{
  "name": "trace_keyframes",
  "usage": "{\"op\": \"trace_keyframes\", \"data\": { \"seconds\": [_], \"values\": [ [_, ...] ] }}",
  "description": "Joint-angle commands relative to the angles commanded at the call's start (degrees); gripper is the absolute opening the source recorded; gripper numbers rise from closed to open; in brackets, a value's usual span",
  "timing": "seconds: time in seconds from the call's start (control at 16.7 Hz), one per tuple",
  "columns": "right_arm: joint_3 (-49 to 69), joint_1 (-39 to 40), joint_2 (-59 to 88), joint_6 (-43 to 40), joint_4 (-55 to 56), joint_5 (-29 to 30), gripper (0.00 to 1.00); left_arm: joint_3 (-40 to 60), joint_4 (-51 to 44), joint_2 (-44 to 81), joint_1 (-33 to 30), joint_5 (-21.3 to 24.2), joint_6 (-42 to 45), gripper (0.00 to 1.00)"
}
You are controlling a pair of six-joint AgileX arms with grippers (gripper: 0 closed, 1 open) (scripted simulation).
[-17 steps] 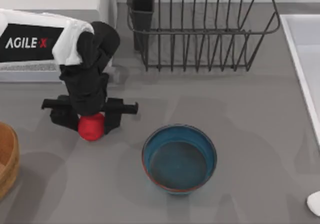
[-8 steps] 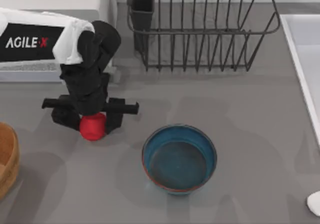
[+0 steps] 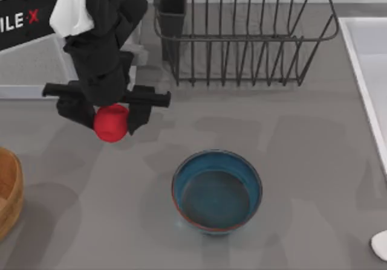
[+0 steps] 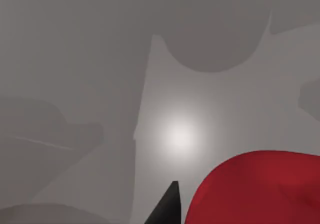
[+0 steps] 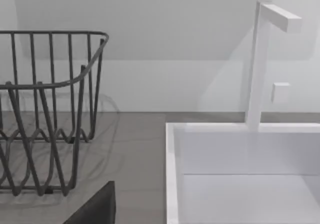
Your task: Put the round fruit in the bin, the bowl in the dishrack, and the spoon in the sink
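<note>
My left gripper (image 3: 109, 119) is shut on the round fruit (image 3: 110, 124), a small bright-red ball held above the table's left half. In the left wrist view the round fruit (image 4: 260, 189) bulges beside one black fingertip (image 4: 167, 209), with grey tabletop far beneath. The blue bowl (image 3: 216, 191) stands upright on the table, to the right of the gripper and nearer the front. The orange-brown bin (image 3: 9, 191) shows part of its rim at the left edge. The black wire dishrack (image 3: 242, 34) stands at the back. The sink (image 3: 369, 70) lies at the right edge, and the white spoon (image 3: 381, 244) end at the front right corner.
A white box (image 3: 36, 70) sits at the back left under my left arm. The right wrist view has the dishrack (image 5: 45, 114), the sink (image 5: 240, 174), a white faucet (image 5: 260, 63) and a dark corner of my parked right gripper (image 5: 95, 209).
My left gripper has risen off the table with the round fruit and shifted toward the back. The bowl has stayed put.
</note>
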Motion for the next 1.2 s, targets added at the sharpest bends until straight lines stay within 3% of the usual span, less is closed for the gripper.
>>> {"op": "trace_keyframes", "data": {
  "seconds": [0.24, 0.6, 0.84, 1.2],
  "values": [
    [0.0, 0.0, 0.0, 0.0, 0.0, 0.0, 1.00, 3.5, -5.4, -0.9, 1.3, 0.1, -1.1, 0.00],
    [0.0, 0.0, 0.0, 0.0, 0.0, 0.0, 1.00, 2.7, -5.7, -1.3, 0.9, 0.1, -0.5, 0.00],
    [0.0, 0.0, 0.0, 0.0, 0.0, 0.0, 1.00, -3.8, -8.0, -7.7, 2.0, -0.9, 4.3, 0.00],
    [0.0, 0.0, 0.0, 0.0, 0.0, 0.0, 1.00, -16.0, -10.3, -23.4, 11.8, -6.0, 11.3, 0.00]
  ]
}}
